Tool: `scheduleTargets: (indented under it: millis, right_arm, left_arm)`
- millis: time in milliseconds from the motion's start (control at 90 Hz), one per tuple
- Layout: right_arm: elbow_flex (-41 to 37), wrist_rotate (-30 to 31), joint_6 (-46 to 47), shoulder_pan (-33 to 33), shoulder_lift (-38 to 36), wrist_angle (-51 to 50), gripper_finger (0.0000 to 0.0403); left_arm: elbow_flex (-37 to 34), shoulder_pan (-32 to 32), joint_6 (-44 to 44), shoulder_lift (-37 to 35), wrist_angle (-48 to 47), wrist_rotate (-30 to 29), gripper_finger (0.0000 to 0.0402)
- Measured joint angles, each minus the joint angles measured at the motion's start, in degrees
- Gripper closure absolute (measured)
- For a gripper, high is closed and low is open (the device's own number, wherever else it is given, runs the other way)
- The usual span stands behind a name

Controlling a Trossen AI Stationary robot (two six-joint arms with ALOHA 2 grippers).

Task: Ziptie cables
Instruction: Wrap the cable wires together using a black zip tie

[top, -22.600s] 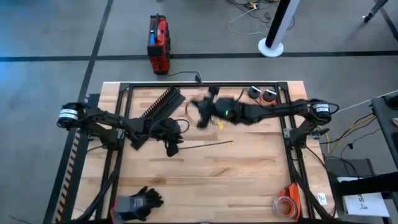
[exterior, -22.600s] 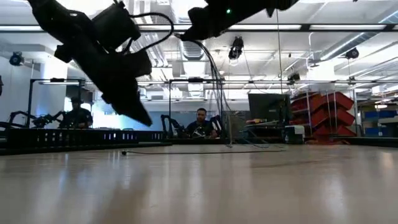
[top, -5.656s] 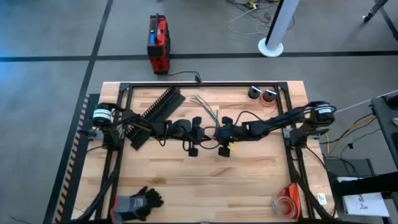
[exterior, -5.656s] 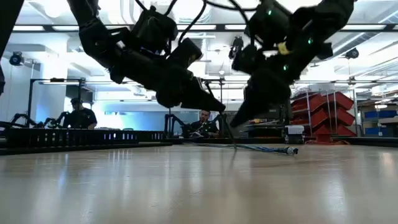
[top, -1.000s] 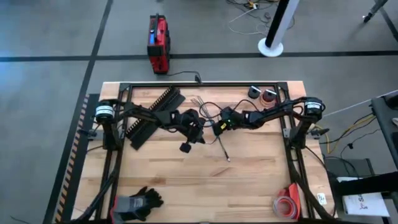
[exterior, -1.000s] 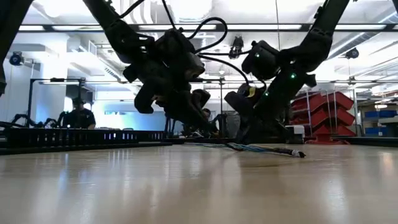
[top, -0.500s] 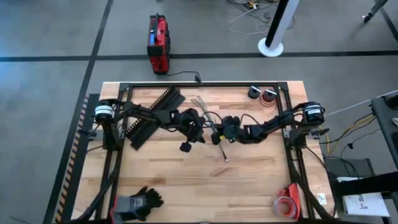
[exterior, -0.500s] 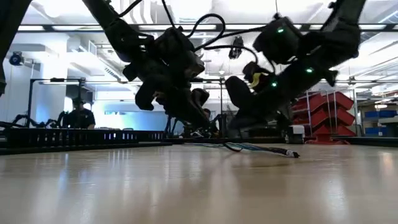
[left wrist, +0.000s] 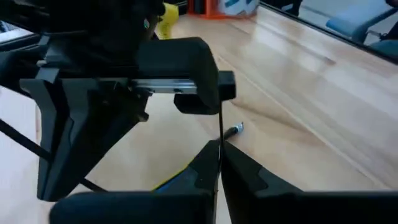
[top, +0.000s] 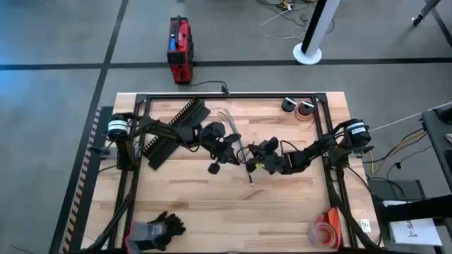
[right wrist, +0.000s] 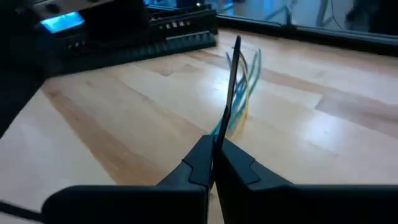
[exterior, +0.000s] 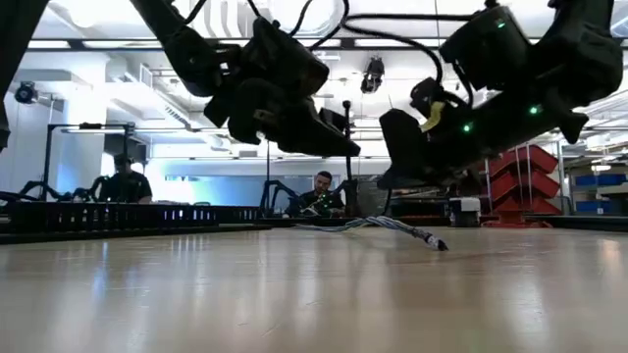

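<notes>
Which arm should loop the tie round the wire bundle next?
Probably the right. The right gripper is shut on a thin black strip, likely the tie, pointing at the cables. The left gripper is also shut on a thin strip.

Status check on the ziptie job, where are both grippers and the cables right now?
Left gripper shut on a thin black strand. Right gripper shut on a thin dark strip, above mid-table. Cables lying on the table between both arms. Nothing blocking.
</notes>
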Motion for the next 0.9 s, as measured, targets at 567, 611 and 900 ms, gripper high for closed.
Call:
scheduleTargets:
  millis: [567,611,900]
  right_arm:
    - [6.29,3.95,-31.42,3.87,9.75,3.34,0.0403]
    - [6.59,5.81,-34.29,4.67,9.91,4.0,0.0403]
    - [7.63,10.22,-46.93,7.69,10.54,7.14,0.0403]
  left_arm:
    - [0.72,0.74,-16.11,5.06,6.63,7.72,0.0402]
    - [0.72,0.91,-16.96,5.06,6.25,8.57,0.0402]
    - [0.76,2.34,-21.52,5.08,5.72,12.42,0.0402]
